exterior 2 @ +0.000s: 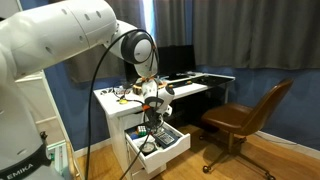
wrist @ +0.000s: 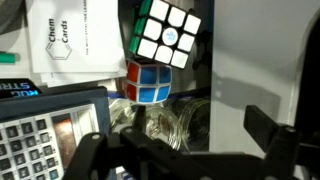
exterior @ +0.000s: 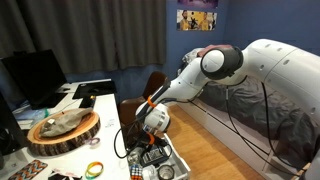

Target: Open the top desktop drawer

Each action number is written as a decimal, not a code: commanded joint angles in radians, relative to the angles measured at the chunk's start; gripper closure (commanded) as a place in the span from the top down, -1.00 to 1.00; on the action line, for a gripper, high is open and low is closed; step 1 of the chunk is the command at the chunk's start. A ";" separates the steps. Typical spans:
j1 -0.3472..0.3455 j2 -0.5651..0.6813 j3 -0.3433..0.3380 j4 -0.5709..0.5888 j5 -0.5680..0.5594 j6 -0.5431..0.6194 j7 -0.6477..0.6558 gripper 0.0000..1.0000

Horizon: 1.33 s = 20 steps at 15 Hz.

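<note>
- The drawer (exterior 2: 172, 150) stands pulled well out from under the desk (exterior 2: 112, 97), contents showing; I judge the opening done or nearly so.
- My gripper (wrist: 180, 150) hangs just over its inside, fingers spread wide, holding nothing; I'd guess they hooked the front rather than clamped it.
- Below me lie a cube (wrist: 165, 32), a calculator (wrist: 40, 130) and a card box (wrist: 75, 40); I'd lift straight up to miss them.
- The chair (exterior 2: 250, 115) sits well apart, off the drawer's path.

black cube (wrist: 165, 33) | smaller cube (wrist: 148, 80) (just beside) | calculator (wrist: 42, 135) | brown chair (exterior 2: 245, 118)
</note>
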 commanded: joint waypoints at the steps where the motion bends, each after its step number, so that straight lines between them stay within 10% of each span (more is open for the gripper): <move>1: -0.091 -0.030 0.055 -0.080 -0.019 0.044 -0.023 1.00; 8: -0.262 0.057 0.265 -0.065 -0.012 -0.021 -0.186 1.00; 20: -0.246 0.149 0.274 -0.014 -0.061 -0.070 -0.235 1.00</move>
